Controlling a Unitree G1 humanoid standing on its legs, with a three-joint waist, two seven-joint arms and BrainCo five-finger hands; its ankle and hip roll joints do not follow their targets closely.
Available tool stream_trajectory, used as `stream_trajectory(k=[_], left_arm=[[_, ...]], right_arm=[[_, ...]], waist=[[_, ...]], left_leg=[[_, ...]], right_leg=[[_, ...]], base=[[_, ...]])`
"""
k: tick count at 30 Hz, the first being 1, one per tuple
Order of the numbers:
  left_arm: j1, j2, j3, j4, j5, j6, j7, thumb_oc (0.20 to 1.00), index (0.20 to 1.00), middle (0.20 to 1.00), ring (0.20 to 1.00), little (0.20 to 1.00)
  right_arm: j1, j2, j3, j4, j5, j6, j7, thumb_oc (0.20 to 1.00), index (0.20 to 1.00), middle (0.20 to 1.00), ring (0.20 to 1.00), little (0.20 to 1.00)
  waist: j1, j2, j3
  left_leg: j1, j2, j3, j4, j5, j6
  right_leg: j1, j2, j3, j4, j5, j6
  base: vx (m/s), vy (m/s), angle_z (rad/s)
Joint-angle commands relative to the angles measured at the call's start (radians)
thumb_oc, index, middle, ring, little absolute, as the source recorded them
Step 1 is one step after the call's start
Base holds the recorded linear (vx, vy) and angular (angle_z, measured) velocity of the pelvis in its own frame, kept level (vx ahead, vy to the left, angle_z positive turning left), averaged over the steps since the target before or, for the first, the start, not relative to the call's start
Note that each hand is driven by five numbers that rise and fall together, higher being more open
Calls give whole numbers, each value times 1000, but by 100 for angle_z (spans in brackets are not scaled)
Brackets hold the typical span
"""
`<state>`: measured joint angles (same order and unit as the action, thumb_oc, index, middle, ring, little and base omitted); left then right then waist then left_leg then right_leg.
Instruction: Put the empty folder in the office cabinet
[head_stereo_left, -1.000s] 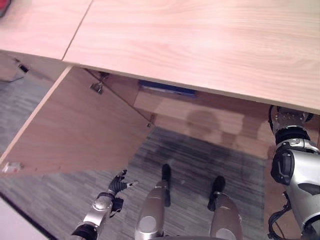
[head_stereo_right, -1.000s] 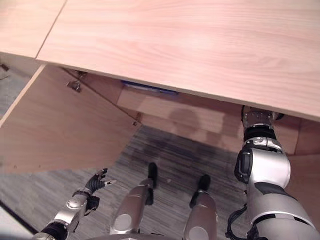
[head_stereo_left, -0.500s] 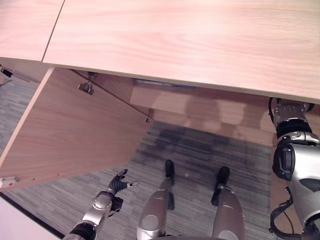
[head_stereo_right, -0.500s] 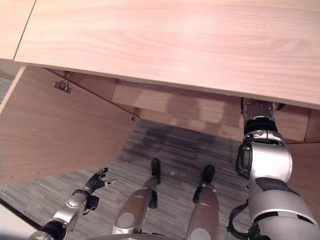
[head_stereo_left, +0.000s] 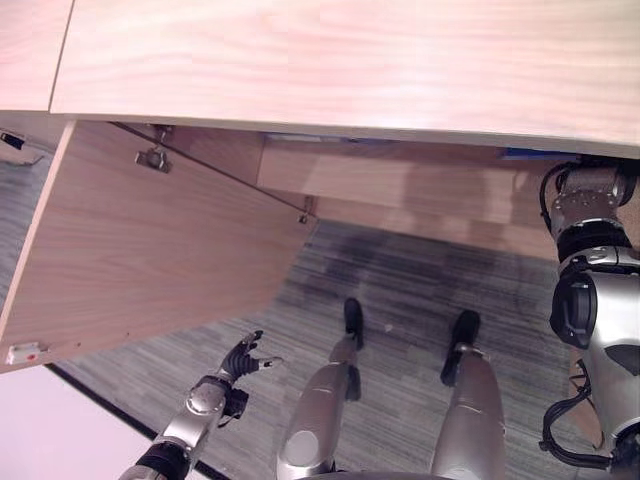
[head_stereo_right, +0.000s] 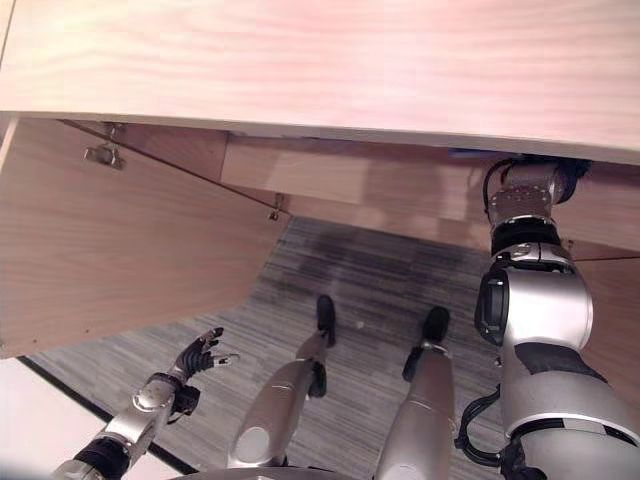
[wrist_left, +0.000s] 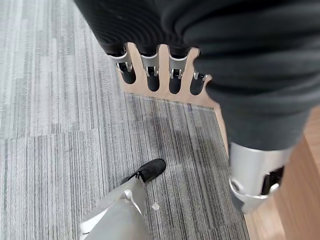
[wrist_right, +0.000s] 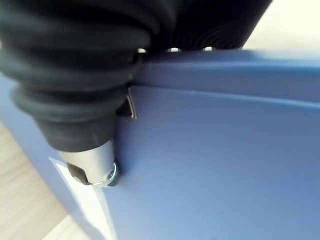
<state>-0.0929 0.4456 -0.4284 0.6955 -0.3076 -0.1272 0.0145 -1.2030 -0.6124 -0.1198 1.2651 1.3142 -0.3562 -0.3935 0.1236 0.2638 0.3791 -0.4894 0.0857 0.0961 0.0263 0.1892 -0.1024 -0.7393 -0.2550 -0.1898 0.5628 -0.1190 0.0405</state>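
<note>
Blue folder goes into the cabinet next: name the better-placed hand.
Right. The right hand is against the blue folder under the cabinet top; the left hand hangs open above the floor.

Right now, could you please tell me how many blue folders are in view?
1. The blue folder is in the right hand, thumb pressed on its face, just under the cabinet top. Others may be hidden inside the cabinet.

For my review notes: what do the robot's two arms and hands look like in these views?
Both arms are silver-grey with dark joint sections. The left hand has a dark ribbed cover over its back and fingers and silver fingertips with dark ends. The right arm shows a rounded silver shell, black bands and a metal cylindrical wrist. The right hand wears the same ribbed cover, with a silver, dark-ended thumb tip.
</note>
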Motion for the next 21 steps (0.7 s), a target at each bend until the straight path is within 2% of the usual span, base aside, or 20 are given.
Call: stream_trajectory(k=[1,5,13,19,21], left_arm=[[-24,56,9,0,-33,-12,22,1000,1000,1000,1000,1000],[-19,86,12,-34,-31,-17,14,1000,1000,1000,1000,1000],[-14,106,17,-23,-15,-21,20,1000,1000,1000,1000,1000],[-18,111,-1,-32,-9,-29,28,1000,1000,1000,1000,1000],[-17,119,-9,-43,-8,-30,41,1000,1000,1000,1000,1000]], right_arm=[[-99,-57,35,-45,-23,-27,22,200,200,200,200,200],[-96,-69,37,-30,-7,-22,29,200,200,200,200,200],[-118,-86,27,-20,34,-32,24,200,200,200,200,200],[-181,-93,46,-19,34,-52,-32,200,200,200,200,200],[-254,-97,85,-17,19,-57,-95,200,200,200,200,200]], waist=[[8,-35,41],[7,-36,54],[8,-29,47],[11,-22,34],[12,-25,30]], left_leg=[[-7,28,-52,216,-241,-33],[-70,17,-57,281,-276,-27],[-141,2,-63,318,-291,-24],[-145,-10,-60,290,-281,-25],[-140,-14,-62,269,-274,-27]], right_leg=[[90,8,32,-26,-114,96],[28,-2,38,52,-149,91],[-38,-19,51,110,-165,94],[-58,-23,56,110,-163,96],[-60,-23,56,106,-158,97]], base=[[148,-20,8],[40,-8,3],[34,7,7],[8,8,2],[0,0,0]])
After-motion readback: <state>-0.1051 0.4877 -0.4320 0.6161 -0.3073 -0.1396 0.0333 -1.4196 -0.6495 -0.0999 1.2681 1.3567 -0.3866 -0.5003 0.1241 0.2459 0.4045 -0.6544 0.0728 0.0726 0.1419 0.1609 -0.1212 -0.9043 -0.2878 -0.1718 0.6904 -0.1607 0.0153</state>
